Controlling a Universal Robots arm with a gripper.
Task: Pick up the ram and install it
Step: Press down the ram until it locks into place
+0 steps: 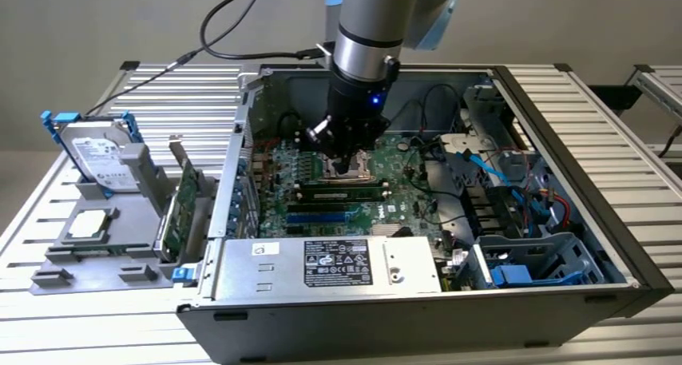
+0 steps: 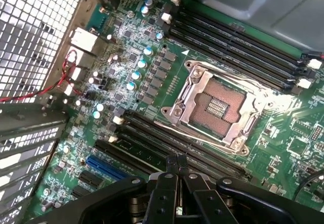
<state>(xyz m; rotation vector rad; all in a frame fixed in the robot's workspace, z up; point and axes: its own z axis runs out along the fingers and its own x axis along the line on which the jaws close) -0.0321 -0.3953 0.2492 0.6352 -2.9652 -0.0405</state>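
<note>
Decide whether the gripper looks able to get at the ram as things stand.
Probably yes. The ram sits inside the open case, close beside the gripper, with nothing over it. But the gripper is shut, so it would have to open to take hold.

Motherboard (image 1: 352, 185) inside open case (image 1: 596, 245), hard drive (image 1: 101, 153) and expansion card (image 1: 184, 205) standing outside at the exterior view's left

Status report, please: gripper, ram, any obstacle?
Gripper shut, empty, over motherboard near CPU socket. Ram appears seated beside the socket. No obstacle seen.
</note>
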